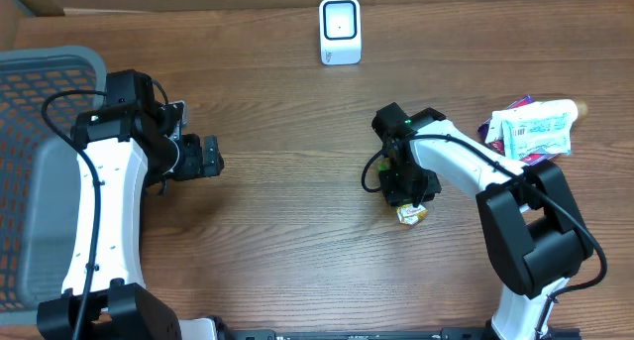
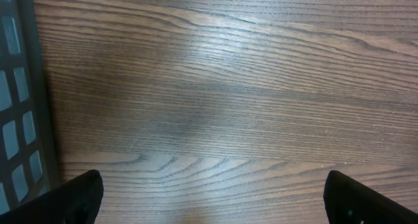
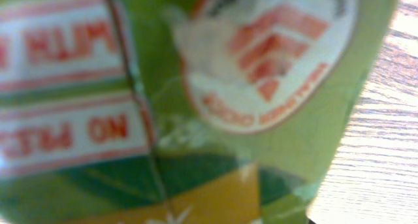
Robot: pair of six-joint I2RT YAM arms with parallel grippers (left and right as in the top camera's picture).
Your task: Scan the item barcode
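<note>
Green-yellow packet (image 1: 412,213) beneath right tool (image 1: 405,191), filling its camera; grip unclear. Left tool (image 1: 211,155) wide.

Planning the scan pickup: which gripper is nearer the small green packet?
Right. The right gripper is directly over the green packet, which fills its wrist view. The left gripper hangs open far across the table, beside the grey basket.

The left gripper (image 1: 210,157) gapes wide; right gripper (image 1: 404,189) points down, jaws hidden.
</note>
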